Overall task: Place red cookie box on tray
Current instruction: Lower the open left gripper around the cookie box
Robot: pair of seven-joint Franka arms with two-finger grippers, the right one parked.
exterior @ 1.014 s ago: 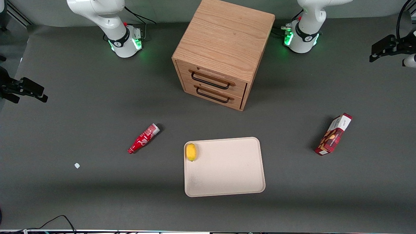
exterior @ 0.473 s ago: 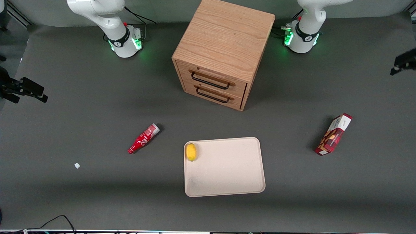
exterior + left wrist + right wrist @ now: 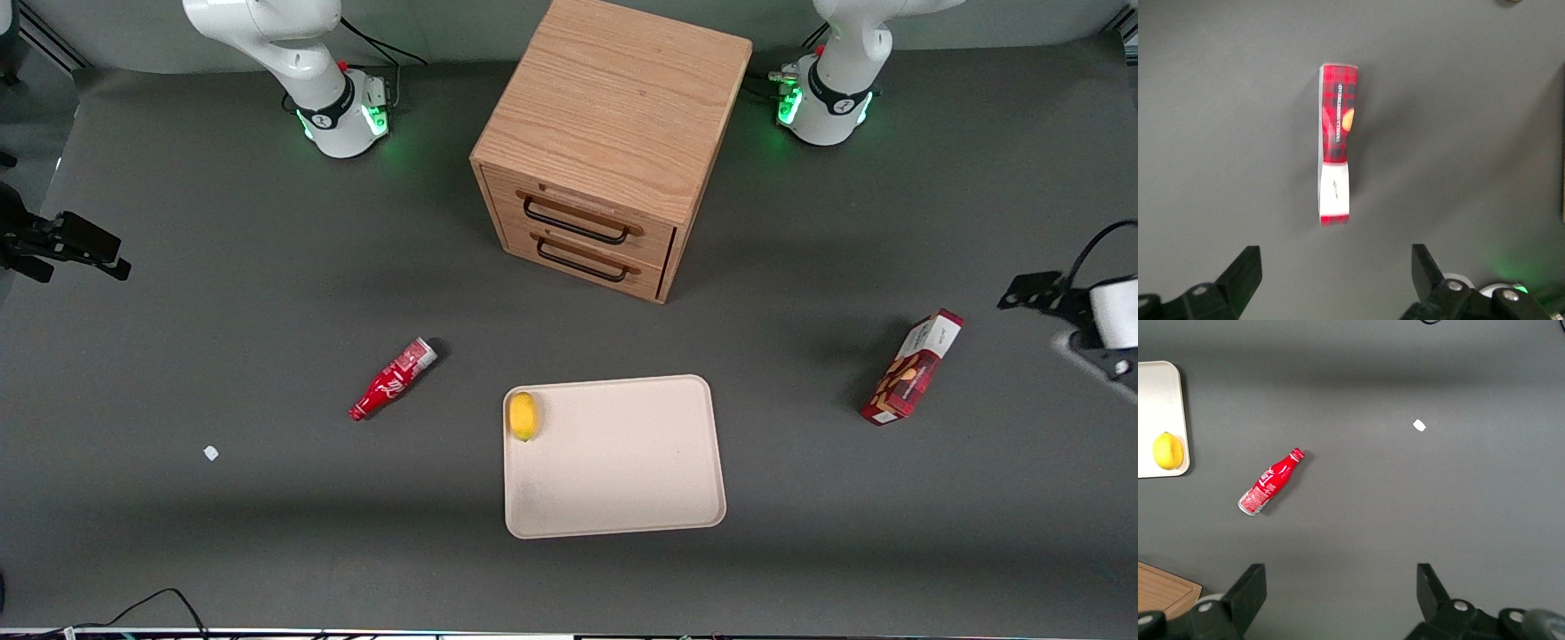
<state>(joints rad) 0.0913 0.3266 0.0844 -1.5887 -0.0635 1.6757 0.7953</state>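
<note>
Grey table; red cookie box lies flat, apart from claw, fingers spread wide, holding nothing.

Even overhead light, soft shadows under the wooden cabinet; the gripper, open above the table, shows motion blur.

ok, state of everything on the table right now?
red cookie box: on the table, not gripped, off the tray
tray: flat, holds only the lemon
red bottle: lying on its side, capped
cabinet: both drawers closed
gripper: open, empty, above the table beside the box
</note>
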